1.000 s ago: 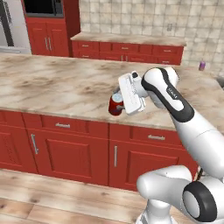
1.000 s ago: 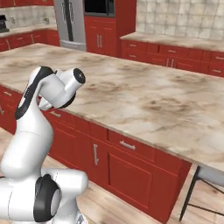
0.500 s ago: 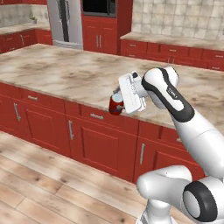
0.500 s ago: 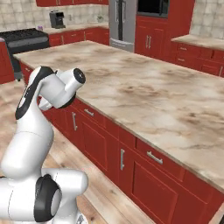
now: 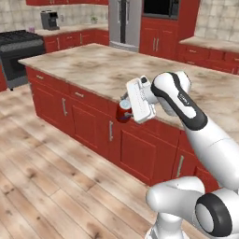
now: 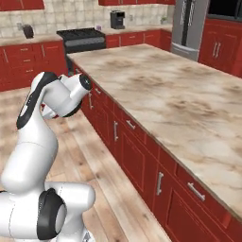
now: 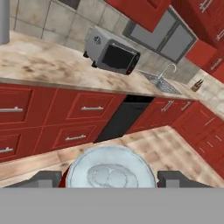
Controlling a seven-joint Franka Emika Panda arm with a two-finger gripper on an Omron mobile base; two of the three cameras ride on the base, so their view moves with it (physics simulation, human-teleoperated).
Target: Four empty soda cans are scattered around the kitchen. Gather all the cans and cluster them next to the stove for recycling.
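Red soda can (image 5: pixel 123 112) with silvery top (image 7: pixel 110 171); beige marbled worktop (image 5: pixel 112 70); red cabinets (image 5: pixel 84 121); black stove (image 5: pixel 18 51); tan plank floor (image 5: pixel 42 186).

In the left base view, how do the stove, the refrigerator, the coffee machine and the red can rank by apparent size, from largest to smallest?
1. Stove
2. Refrigerator, close to the stove and cut by the frame edge, so this order is unsure.
3. Red can, held in the claw near the camera, so it looks large.
4. Coffee machine, similar in apparent size to the can.
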